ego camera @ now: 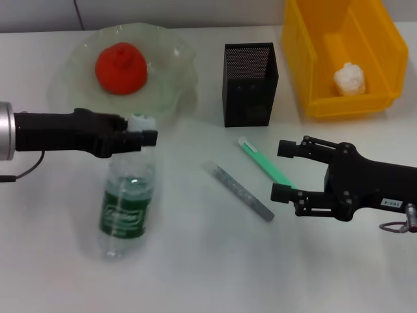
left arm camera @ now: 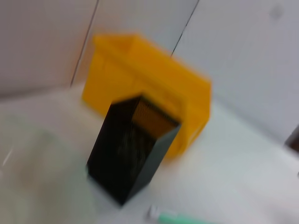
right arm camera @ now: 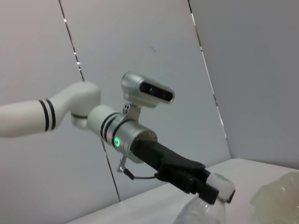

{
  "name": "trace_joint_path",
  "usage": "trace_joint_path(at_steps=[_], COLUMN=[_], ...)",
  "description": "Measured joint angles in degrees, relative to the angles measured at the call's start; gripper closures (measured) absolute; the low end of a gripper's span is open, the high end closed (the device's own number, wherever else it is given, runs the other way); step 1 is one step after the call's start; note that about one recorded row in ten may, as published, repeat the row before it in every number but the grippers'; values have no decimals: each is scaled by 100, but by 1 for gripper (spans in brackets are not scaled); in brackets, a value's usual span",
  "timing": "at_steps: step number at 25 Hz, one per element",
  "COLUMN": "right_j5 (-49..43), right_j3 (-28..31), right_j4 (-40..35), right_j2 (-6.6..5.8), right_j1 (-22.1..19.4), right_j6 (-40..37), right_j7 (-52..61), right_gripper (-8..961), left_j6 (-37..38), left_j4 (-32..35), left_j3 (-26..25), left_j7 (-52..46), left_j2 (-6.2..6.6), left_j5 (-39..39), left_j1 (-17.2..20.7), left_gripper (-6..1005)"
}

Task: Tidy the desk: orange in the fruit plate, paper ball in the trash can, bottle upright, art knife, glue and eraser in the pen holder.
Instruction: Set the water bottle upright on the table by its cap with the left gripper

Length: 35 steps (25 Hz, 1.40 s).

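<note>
Nearest, the small clear plastic bottle (ego camera: 128, 207) with a green label is held tilted over the white bench (ego camera: 195, 274), and the left claw (ego camera: 144, 135) is clenched on its white cap, so that job looks almost done. The right claw (ego camera: 281, 171) hangs released just above the near end of a long green stick with a white cap (ego camera: 264, 161), which I think is the glue. Beside it lies a thin flat grey tool (ego camera: 238, 190), maybe the art knife. Both must go into the tall square black mesh pen holder (ego camera: 251, 83) farther back. I cannot see an eraser. At the back, the knobby red-orange orange (ego camera: 120, 68) sits in the wavy pale green fruit plate (ego camera: 174, 88), and the crumpled white paper ball (ego camera: 350, 79) sits in the shiny yellow plastic trash can (ego camera: 316, 59).
</note>
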Motion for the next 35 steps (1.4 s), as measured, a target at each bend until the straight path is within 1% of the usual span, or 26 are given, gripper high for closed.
trace_joint_path(at_steps=[1,4,5,6,7,9,10,11,14,15,16,17,19,20,21,24,25,29,30,31,34,35], right_j5=[0,16,27,27,29,31,32,32,34,36,36,37,40,45,45,48,49,54,57,57,57,67], right_j3=[0,-32,-35,-35,-35,-30,-12,-12,13,13,13,11,9,15,15,1,-7,14,20,20,20,23], right_j4=[0,0,0,0,1,44,139,139,345,459,459,494,590,694,694,726,731,800,857,857,882,884], right_j2=[0,1,8,8,15,23,25,25,26,30,30,32,37,41,41,45,53,58,58,58,55,55], right_j1=[0,13,17,17,19,25,58,58,150,208,208,229,276,334,334,380,392,411,426,426,430,427], right_j6=[0,-6,-12,-12,-14,-15,-26,-26,-66,-75,-75,-75,-75,-75,-75,-75,-74,-69,-66,-66,-47,-40], right_j7=[0,93,111,111,113,118,118,118,114,75,75,62,28,-12,-12,-27,-30,-58,-92,-92,-107,-111], right_gripper=[116,116,116,117,117,117,117,117,117,117,117,117,117,117,117,117,117,118,118,118,118,118], left_j6=[0,29,57,57,100,176,269,269,338,352,352,355,358,344,344,315,262,94,-11,-11,-36,81], left_j4=[0,-837,-1344,-1344,-1646,-2048,-2540,-2540,-3297,-3748,-3748,-3968,-4466,-4840,-4840,-5209,-5404,-5591,-5734,-5734,-5862,-5858], left_j3=[0,-349,-639,-639,-818,-1044,-1246,-1246,-1457,-1498,-1498,-1512,-1538,-1552,-1552,-1559,-1568,-1682,-1875,-1875,-2161,-2201], left_j7=[0,988,1627,1627,2082,2633,3281,3281,4523,5440,5440,5882,6953,7842,7842,8794,9228,9358,9343,9343,9338,9167], left_j2=[0,12,13,13,11,2,-1,-1,-20,-34,-34,-38,-41,-50,-50,-70,-76,-77,-77,-77,-75,-62], left_j5=[0,-536,-783,-783,-970,-1246,-1584,-1584,-2155,-2531,-2531,-2704,-3119,-3447,-3447,-3666,-3725,-3759,-3763,-3763,-3771,-3763], left_j1=[0,11,35,35,59,102,145,145,232,267,267,275,287,288,288,256,193,99,40,40,20,77], left_gripper=[559,559,559,559,559,559,559,559,559,559,559,559,559,559,559,558,558,558,558,558,553,547])
